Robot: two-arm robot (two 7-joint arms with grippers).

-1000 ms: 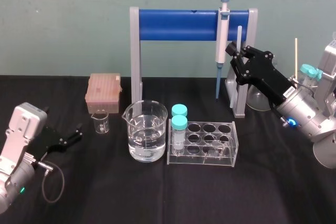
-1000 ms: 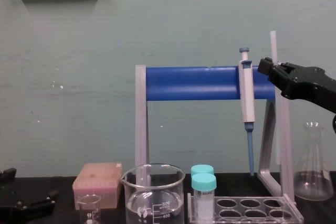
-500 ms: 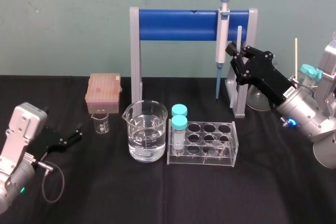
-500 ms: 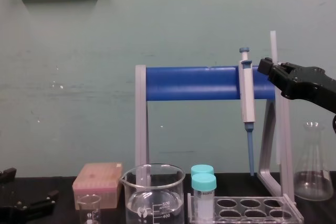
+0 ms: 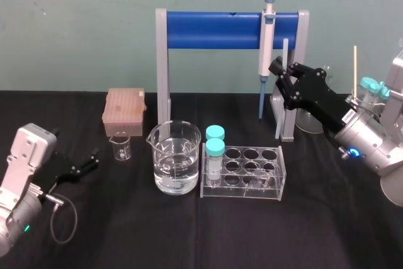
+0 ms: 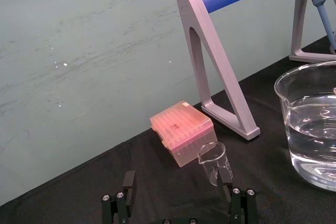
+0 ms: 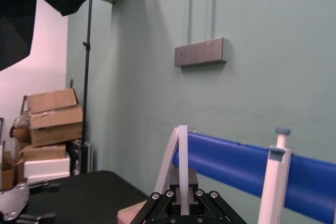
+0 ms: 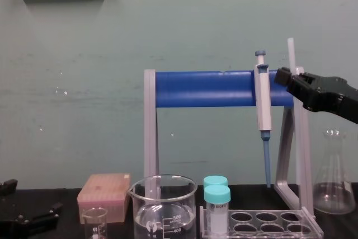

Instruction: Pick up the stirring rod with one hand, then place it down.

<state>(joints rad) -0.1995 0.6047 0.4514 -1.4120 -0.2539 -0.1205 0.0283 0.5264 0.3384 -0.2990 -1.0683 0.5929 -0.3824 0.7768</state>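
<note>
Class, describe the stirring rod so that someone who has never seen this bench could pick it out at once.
Find the grey stand with the blue bar at the back of the black table. By its right leg, the right tool grips a thin, whitish, translucent stirring rod, nearly upright. Unlike the pipette hanging beside it, it is plain, with no blue tip.

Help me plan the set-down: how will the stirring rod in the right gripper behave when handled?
Held upright by the right gripper, the stirring rod looks dead straight, so probably stiff. Thin, translucent, glass-like: likely light, slick, breakable if dropped. If round, it may roll on the black tablecloth. The left gripper sits open, far off.
</note>
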